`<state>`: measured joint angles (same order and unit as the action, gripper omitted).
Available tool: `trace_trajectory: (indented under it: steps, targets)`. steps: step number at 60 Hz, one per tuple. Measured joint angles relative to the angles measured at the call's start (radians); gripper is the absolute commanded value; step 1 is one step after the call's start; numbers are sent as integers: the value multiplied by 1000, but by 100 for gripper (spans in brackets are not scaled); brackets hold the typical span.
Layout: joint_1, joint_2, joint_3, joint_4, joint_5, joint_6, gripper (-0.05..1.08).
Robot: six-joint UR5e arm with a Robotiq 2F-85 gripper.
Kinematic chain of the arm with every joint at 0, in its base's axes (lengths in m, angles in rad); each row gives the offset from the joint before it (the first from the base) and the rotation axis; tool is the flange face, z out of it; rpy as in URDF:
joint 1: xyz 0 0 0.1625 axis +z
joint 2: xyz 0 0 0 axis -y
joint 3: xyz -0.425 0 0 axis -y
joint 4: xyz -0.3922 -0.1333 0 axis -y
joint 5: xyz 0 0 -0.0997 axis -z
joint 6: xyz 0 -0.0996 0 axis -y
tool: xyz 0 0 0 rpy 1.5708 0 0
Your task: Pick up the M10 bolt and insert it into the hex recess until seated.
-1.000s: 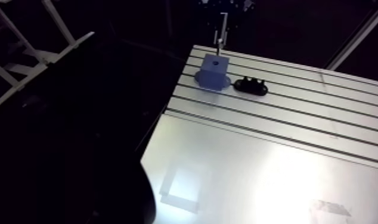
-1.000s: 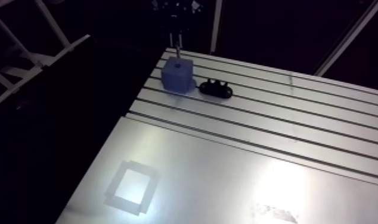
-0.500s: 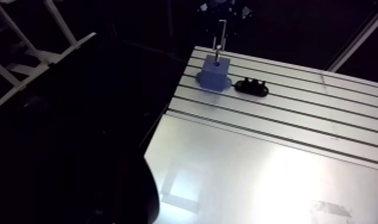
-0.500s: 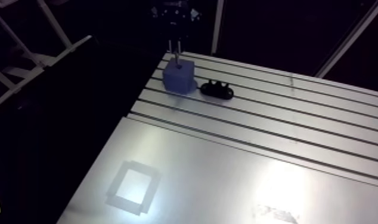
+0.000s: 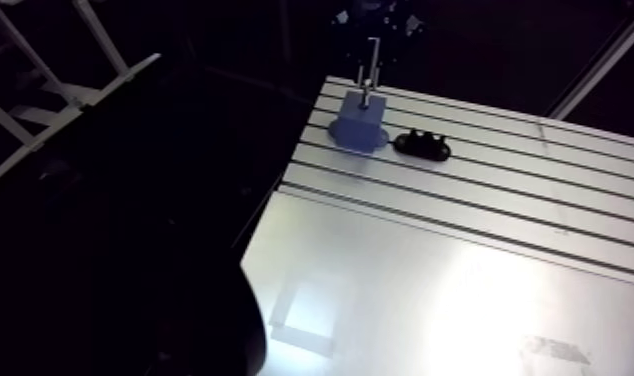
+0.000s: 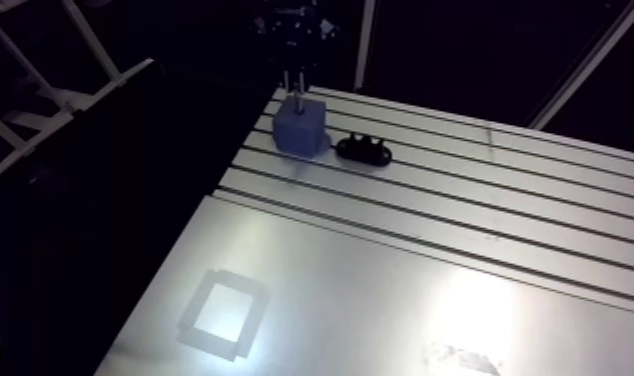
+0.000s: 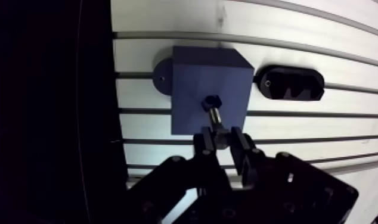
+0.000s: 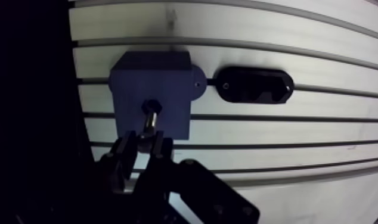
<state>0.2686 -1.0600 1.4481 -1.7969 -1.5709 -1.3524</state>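
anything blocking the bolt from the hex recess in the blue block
Nothing visible does. The claw holds the bolt over the top of the blue block; the black holder lies beside it, apart.

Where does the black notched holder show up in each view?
Arm view: the black notched holder lies on the slotted table near its far corner, just right of the blue block.
Wrist view: the same holder sits ahead of the gripper and off to one side, beside the block.
Shared landmark: the blue block, with the gripped bolt at its top face.
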Motion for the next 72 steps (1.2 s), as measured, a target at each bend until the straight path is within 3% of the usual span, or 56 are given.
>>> trace_trajectory:
  steps: [72]
  targets:
    - [1,12,1,-14,-2,-7,74]
